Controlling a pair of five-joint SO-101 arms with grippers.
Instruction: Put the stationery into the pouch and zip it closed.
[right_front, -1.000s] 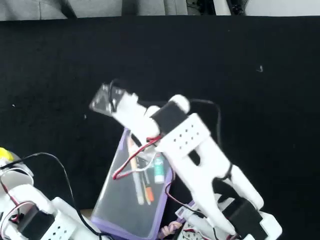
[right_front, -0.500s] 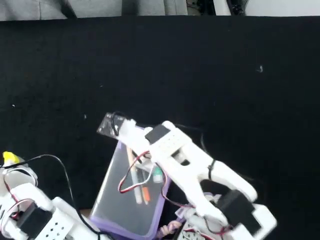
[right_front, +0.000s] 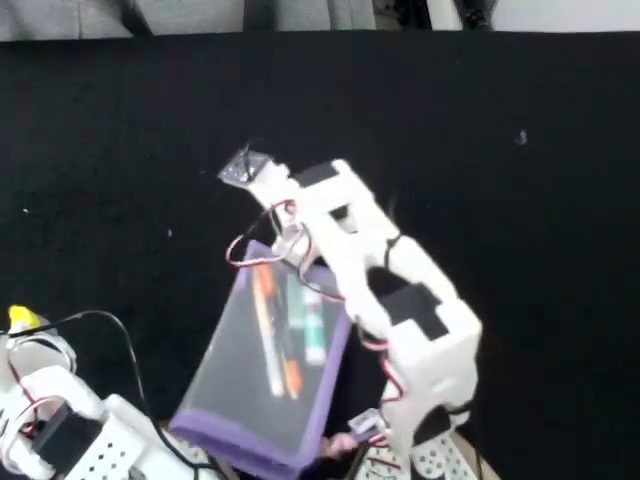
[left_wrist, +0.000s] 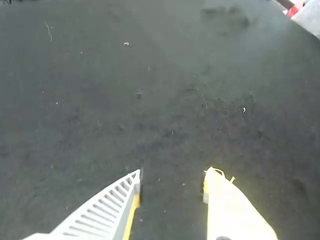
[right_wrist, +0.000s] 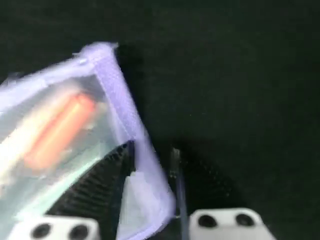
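at the near middle of the black tabletop (right_front: 500, 200), a clear pouch (right_front: 270, 370) with a purple rim lies slanted, its far end down on the surface. the stationery is already inside: an orange pen (right_front: 268, 330) and a green-capped one (right_front: 315, 325) show through the clear side.

the right end effector (right_wrist: 150, 172) has its jaws part open around the purple rim (right_wrist: 125, 110) close to one corner. in its wrist view the orange pen sits just inside that corner. whether the pinch will be on the zip pull or only on fabric cannot be told, nor whether the zip is open.

the left end effector (left_wrist: 172, 195) has its jaws spread with nothing between them. it hangs over bare tabletop at the near left, well apart from the pouch.

judging by this, loading is done and zipping is the step in hand. to do it well:
- make sure the pull itself is pinched, not just the rim
- draw along the line of the zip rather than upward, since lifting only drags the whole pouch
- bring the left end effector over to pin the far end, so the zip has something to pull against
- keep the pens settled away from the zip, so no tip catches in the teeth

the likely slip is the light pouch sliding along with the pull.
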